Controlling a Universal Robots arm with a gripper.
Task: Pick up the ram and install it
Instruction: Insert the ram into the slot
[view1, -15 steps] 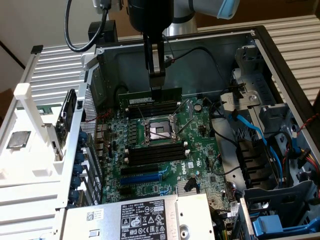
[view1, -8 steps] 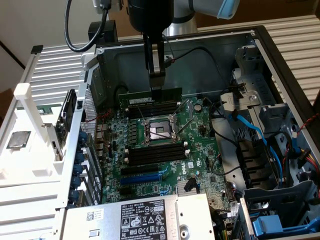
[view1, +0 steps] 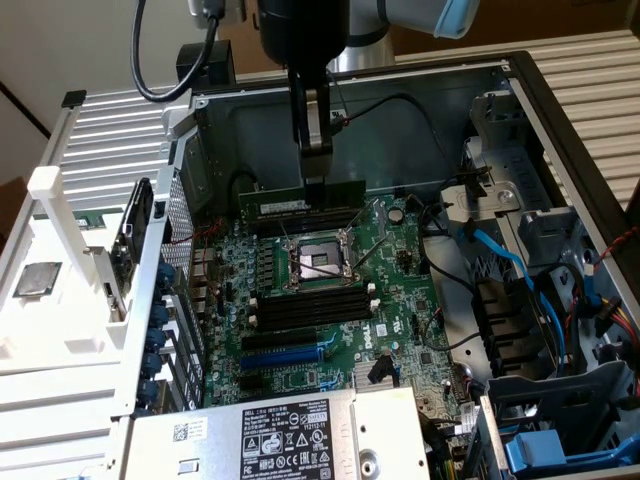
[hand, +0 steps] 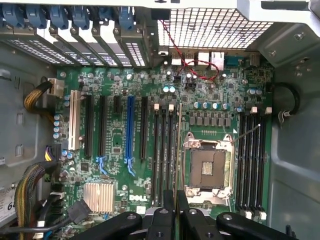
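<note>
Over ridged green motherboard (view1: 395, 300), gripper (view1: 317, 180) pinches flat, narrow ram (view1: 272, 203).

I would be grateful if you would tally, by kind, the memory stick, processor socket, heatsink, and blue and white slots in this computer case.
Dark green flat memory stick with pale label: 1
Square metal-framed processor socket: 1
Silver finned metal heatsink: 1
Long blue plastic slot: 1
Long white plastic slot: 1
Total: 5
</note>
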